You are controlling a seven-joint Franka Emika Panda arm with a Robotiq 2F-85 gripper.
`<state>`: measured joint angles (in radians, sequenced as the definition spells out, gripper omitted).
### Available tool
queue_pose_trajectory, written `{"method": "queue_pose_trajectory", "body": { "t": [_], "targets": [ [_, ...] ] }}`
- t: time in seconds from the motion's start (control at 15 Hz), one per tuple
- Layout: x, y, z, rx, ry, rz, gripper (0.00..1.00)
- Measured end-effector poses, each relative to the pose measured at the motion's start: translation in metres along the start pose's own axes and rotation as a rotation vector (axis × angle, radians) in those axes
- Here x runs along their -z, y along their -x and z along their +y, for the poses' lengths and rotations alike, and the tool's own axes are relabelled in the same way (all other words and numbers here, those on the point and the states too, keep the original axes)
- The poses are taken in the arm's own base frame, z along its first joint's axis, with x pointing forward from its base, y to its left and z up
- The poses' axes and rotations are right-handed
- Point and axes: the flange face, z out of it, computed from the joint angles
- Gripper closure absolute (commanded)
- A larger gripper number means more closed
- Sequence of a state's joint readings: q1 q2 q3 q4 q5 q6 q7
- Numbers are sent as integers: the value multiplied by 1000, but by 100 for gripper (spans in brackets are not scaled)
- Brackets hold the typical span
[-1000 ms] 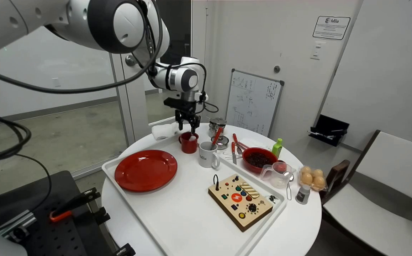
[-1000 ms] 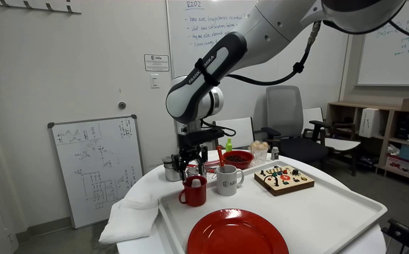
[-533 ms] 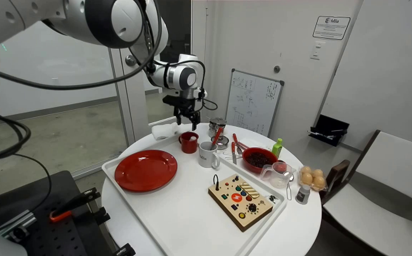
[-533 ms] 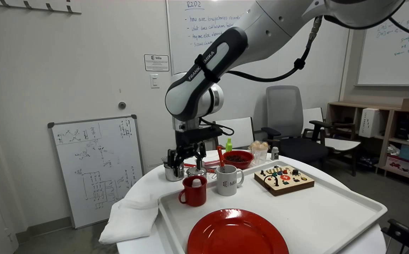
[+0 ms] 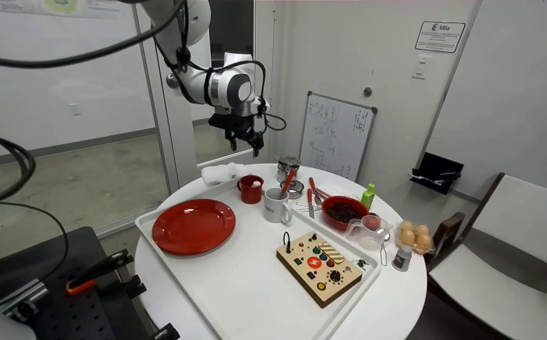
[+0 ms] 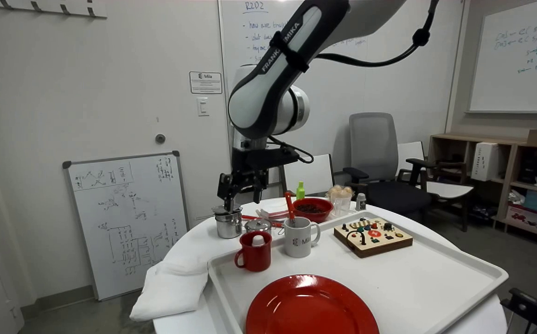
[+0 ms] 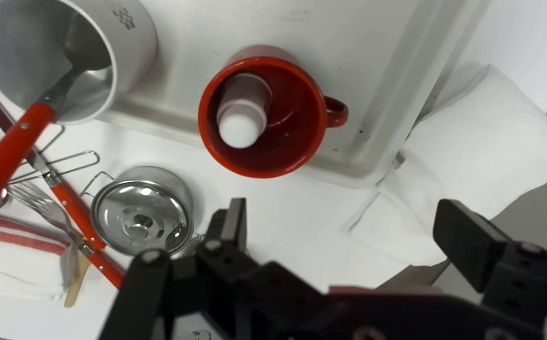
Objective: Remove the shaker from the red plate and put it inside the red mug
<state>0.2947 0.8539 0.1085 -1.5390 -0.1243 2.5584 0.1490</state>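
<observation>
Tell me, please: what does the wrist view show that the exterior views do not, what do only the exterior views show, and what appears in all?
Only the wrist view: the metal head of the red-handled utensil, down inside the white mug, and dark specks on the white tray near the red mug.

Only the exterior views: the red plate, the wooden control box, the eggs and the green bottle.

Shared by all: the white shaker inside the red mug, the white mug, the tray, the lidded pot and the open gripper.
</observation>
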Motion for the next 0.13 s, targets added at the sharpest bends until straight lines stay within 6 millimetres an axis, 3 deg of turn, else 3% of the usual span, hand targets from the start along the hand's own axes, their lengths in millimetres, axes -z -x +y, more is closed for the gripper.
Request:
{"method": "queue_pose_trajectory", "body": {
  "t": [0.13],
  "targets": [
    [3, 3, 0, 3, 1, 0, 0]
  ]
}}
